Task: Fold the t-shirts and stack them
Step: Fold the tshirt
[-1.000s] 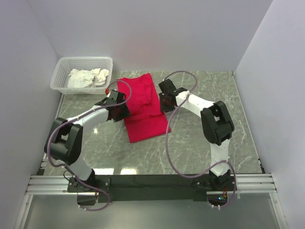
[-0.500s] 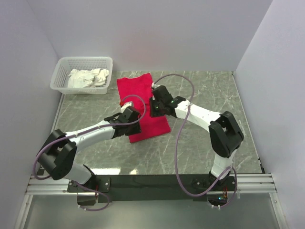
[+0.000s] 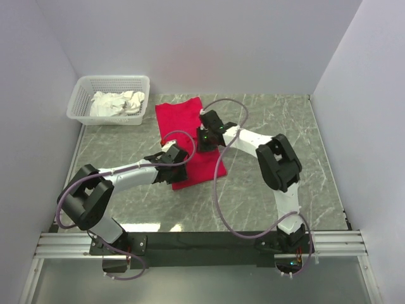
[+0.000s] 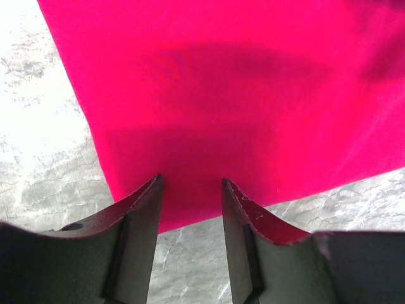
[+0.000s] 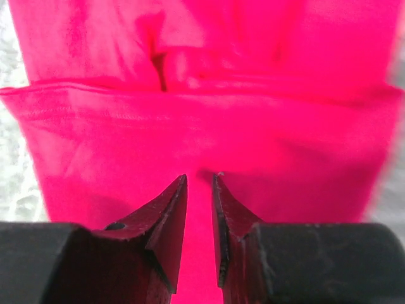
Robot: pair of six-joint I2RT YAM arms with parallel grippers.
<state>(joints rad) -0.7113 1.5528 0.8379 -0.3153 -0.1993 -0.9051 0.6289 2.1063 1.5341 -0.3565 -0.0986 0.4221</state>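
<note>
A bright red t-shirt (image 3: 182,119) lies folded into a long strip on the marble table, running from the back toward the front. My left gripper (image 3: 175,167) sits at its near left corner. In the left wrist view that gripper (image 4: 190,182) is open, its tips just over the hem of the t-shirt (image 4: 240,95), with bare table between the fingers. My right gripper (image 3: 204,140) hovers over the strip's right side. Seen from the right wrist, the gripper (image 5: 200,177) is open by a narrow gap above the t-shirt (image 5: 190,114), holding nothing.
A white lattice basket (image 3: 81,100) stands at the back left with crumpled white cloth (image 3: 117,103) in it. White walls close in the table on three sides. Purple cables loop off both arms.
My left gripper has swung from the shirt's left side round to its near corner. The right gripper has shifted left over the shirt. The raised fold has been let go and the shirt lies flatter.
</note>
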